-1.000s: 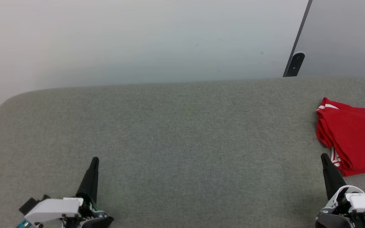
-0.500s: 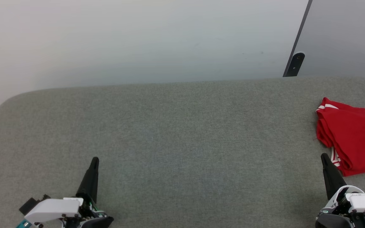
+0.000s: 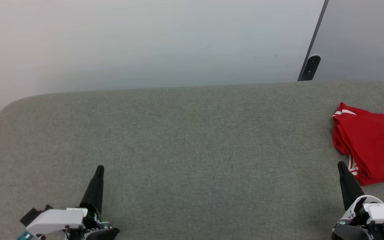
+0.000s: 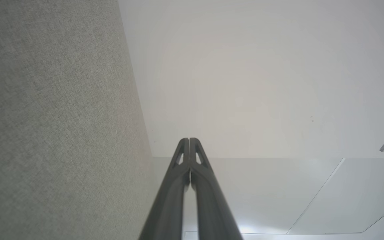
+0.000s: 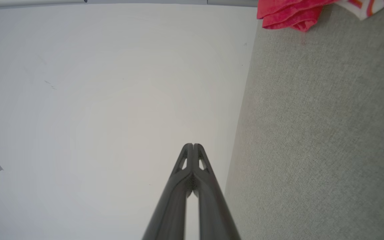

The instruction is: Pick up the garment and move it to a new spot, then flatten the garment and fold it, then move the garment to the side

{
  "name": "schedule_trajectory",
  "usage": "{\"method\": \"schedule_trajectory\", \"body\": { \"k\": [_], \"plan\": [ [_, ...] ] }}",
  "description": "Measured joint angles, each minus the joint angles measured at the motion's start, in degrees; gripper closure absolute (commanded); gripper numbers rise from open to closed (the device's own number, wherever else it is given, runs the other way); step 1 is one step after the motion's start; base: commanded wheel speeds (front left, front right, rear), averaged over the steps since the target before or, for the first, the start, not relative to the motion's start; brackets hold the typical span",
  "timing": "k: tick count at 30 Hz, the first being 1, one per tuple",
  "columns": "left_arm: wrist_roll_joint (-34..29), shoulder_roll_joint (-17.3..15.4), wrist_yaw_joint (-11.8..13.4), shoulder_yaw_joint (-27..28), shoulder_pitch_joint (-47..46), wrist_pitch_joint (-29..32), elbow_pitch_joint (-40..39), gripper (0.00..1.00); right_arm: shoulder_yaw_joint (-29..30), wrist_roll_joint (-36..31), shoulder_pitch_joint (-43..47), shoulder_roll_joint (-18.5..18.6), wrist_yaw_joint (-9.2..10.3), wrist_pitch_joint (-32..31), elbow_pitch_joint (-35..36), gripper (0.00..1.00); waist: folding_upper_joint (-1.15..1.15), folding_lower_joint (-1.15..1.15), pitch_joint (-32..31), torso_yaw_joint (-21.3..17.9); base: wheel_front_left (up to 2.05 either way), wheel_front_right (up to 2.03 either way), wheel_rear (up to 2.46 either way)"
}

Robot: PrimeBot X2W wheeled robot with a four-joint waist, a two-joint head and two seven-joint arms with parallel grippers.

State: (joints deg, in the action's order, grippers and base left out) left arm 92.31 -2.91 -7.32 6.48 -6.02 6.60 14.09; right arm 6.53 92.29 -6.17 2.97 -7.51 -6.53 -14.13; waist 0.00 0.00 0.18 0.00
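Left claw point(image 3: 100, 167) and right claw point(image 3: 340, 164) sit pinched shut and empty at the surface's point(image 3: 192, 140) near edge; the bunched garment point(image 3: 373, 143) lies at the right edge, where the right claw should likely open wide and pinch several layers.

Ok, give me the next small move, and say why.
Probably open the right gripper and ease it toward the garment: it lies bunched at the right side of the table, just beyond that gripper's shut, empty tips, while the left gripper sits far off.

Red garment point(image 3: 373, 143), white-striped trim; grey woven table point(image 3: 192, 150).
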Motion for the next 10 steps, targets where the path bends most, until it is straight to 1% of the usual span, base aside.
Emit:
{"method": "schedule_trajectory", "body": {
  "k": [10],
  "plan": [
    [0.0,0.0,0.0,0.0,0.0,0.0,0.0,1.0,0.0,0.0,0.0,0.0,-0.01,0.0,0.0,1.0,0.0,0.0,0.0,0.0,0.0,0.0,0.0]
  ]
}}
